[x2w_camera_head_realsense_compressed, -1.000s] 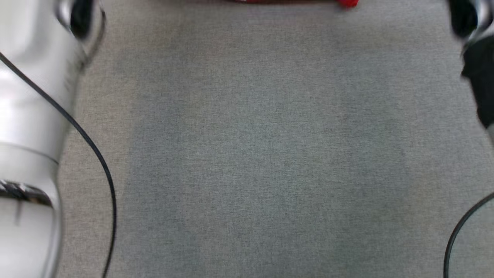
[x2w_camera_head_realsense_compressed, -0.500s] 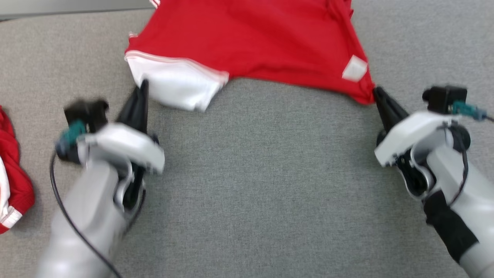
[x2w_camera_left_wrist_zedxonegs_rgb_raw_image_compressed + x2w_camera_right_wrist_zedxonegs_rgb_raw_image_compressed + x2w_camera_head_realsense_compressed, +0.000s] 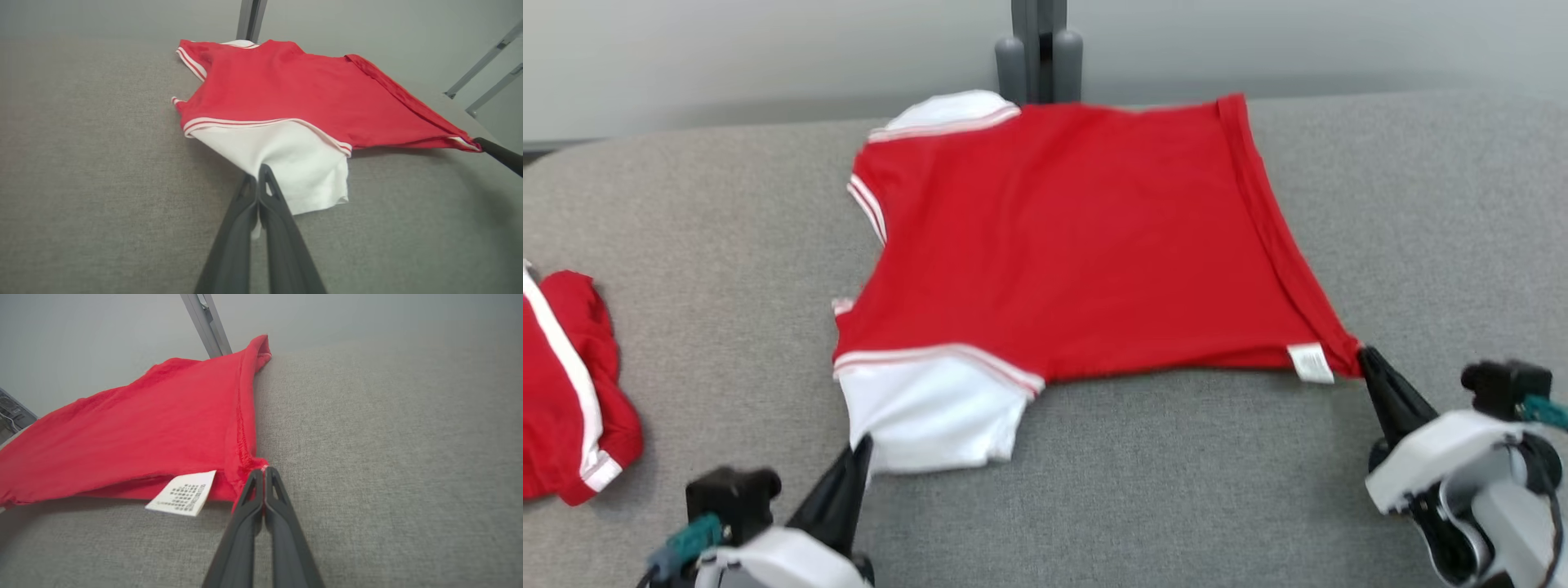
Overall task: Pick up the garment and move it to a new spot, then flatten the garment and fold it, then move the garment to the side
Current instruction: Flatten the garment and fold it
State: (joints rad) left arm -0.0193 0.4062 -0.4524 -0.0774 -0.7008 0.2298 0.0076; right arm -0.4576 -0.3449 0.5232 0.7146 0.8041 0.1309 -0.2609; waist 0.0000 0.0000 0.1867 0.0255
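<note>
Head camera tilted up since half second ago; grips unchanged; left gripper [image 3: 859, 449] pinched tight on white sleeve [image 3: 931, 416]; right gripper [image 3: 1368, 357] clamped on hem corner [image 3: 1346, 353]; garment [image 3: 1078, 245] spread mid-table [image 3: 1176, 490], taut between them; flattening probably near done, fold next.

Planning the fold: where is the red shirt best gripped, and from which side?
From the near side: left gripper on the white sleeve, right gripper on the hem corner by the label. Both point toward the robot; the shirt lies flat.
</note>
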